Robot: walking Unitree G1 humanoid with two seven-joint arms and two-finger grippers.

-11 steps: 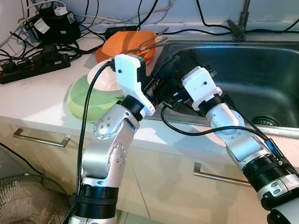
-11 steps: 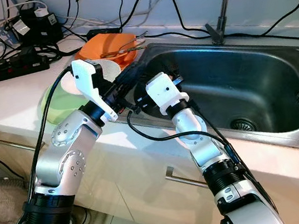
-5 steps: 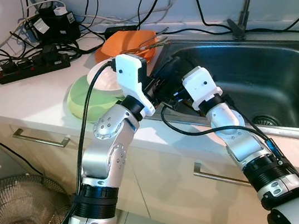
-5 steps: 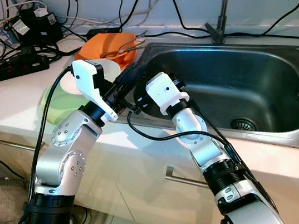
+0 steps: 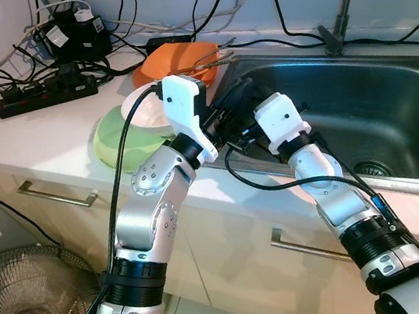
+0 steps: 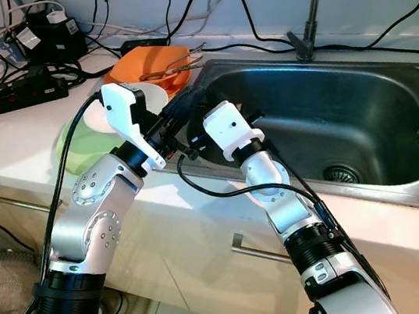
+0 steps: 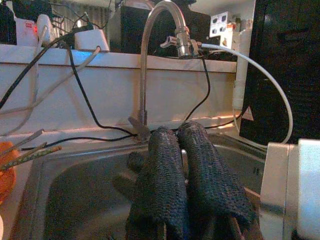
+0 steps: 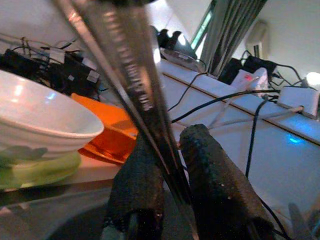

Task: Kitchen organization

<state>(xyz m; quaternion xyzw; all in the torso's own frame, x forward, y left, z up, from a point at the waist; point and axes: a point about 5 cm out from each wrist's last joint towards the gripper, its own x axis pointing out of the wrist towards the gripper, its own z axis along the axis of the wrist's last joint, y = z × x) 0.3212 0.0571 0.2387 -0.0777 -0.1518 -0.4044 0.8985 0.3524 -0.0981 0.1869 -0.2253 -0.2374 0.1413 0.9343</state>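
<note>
Right end effector [image 8: 167,200]: pinched on a metal utensil [image 8: 125,85] that slants up between its fingers, at the sink's [image 5: 361,114] left rim. Left end effector [image 7: 187,170]: fingers pressed together, holding the utensil's upper end, just beside the right. On the desk [image 5: 40,135] near them: white bowl [image 8: 40,125] in green bowl [image 5: 112,140], orange plate [image 5: 167,60] behind.

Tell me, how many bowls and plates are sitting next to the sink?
3. An orange bowl sits farthest back with chopsticks on it; a white bowl rests on a green bowl nearer the counter edge. The arms may hide more.
</note>
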